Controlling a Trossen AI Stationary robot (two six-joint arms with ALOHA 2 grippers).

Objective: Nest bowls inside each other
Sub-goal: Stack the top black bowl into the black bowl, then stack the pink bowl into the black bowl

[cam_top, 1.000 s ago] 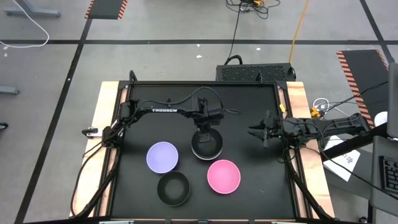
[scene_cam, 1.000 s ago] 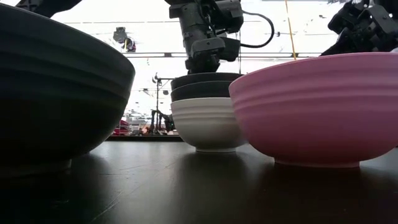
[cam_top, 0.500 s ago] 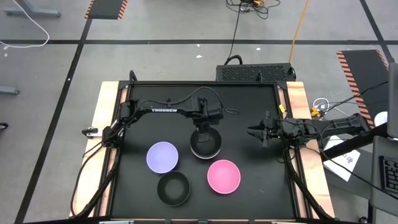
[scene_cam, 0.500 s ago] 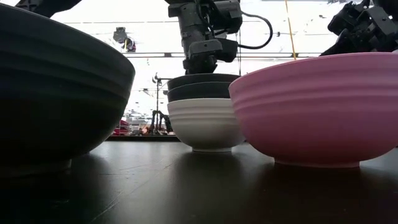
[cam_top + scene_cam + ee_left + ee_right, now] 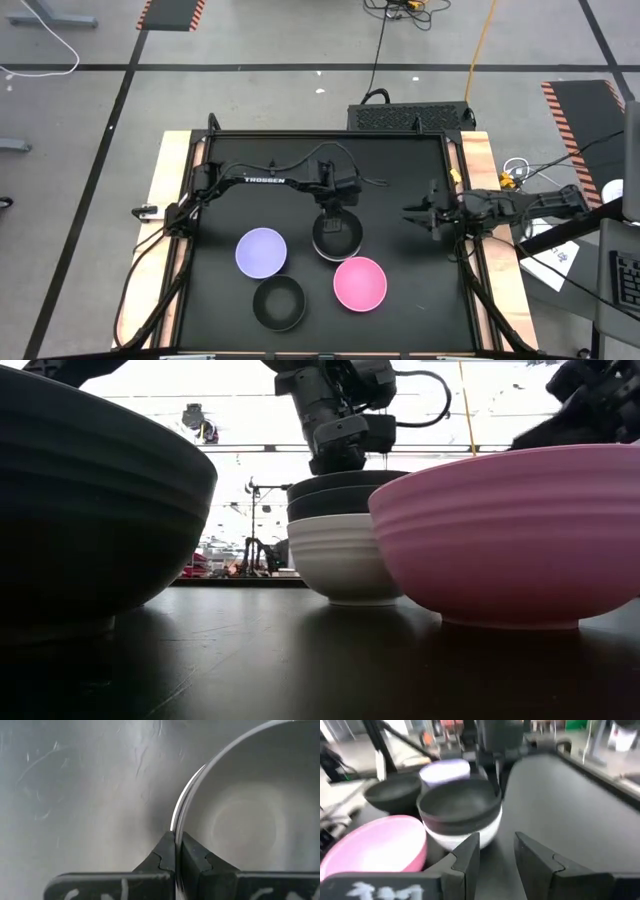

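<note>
A white bowl with two black bowls nested in it forms a stack (image 5: 337,238) (image 5: 345,530) (image 5: 460,815) at mid-table, its foot on the mat. My left gripper (image 5: 335,207) (image 5: 175,837) comes down on the stack's far rim and is shut on it. A lavender bowl (image 5: 261,252) (image 5: 445,770), a single black bowl (image 5: 279,303) (image 5: 90,510) and a pink bowl (image 5: 360,283) (image 5: 510,535) stand apart on the mat. My right gripper (image 5: 408,211) (image 5: 495,855) hovers open to the right of the stack, touching nothing. My left gripper pinches the stack's rim (image 5: 176,822) on its far side, one finger inside the top black bowl and one outside. The fingers (image 5: 340,455) come from above, pointing down. The stack stays upright with the white bowl's foot (image 5: 350,600) on the mat.
The black mat (image 5: 400,160) is bare across its far half and right side. The pink bowl sits close to the stack on its near right, the lavender bowl to its left. A black box (image 5: 410,116) lies just past the table's far edge.
My left gripper has slid the stack a little along the mat toward the near edge and the pink bowl, keeping hold of the rim. The stack stayed upright on the mat. The other bowls have not moved.
</note>
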